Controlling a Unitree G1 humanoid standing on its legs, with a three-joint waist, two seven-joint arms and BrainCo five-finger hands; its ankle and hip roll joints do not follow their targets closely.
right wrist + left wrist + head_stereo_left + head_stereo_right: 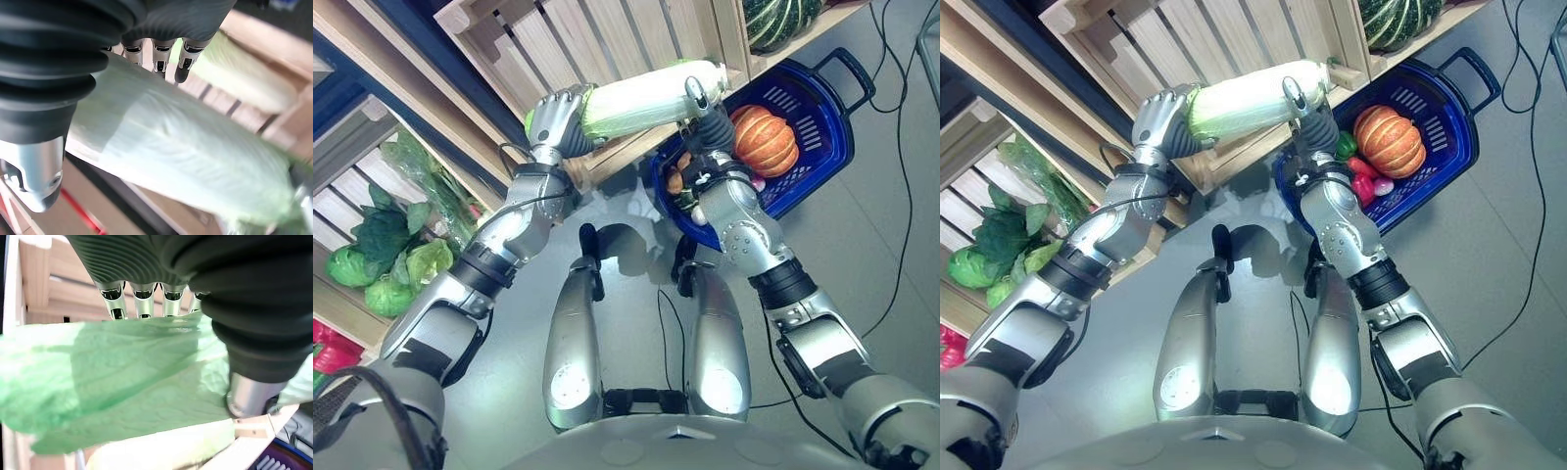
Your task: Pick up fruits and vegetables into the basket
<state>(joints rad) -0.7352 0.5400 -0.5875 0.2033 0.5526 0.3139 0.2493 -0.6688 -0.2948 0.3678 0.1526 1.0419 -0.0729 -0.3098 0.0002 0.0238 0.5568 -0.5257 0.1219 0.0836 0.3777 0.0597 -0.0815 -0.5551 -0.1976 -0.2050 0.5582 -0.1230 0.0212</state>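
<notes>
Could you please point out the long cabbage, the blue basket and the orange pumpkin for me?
long cabbage (646, 98), left eye view, middle of its pale body.
blue basket (832, 132), left eye view, far rim.
orange pumpkin (766, 140), left eye view, ribbed top.

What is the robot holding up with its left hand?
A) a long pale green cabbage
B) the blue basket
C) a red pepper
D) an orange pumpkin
A: the long pale green cabbage is held up in the air by the left hand at its leafy end, with the open right hand at its pale end, while the orange pumpkin already sits in the blue basket.
</notes>
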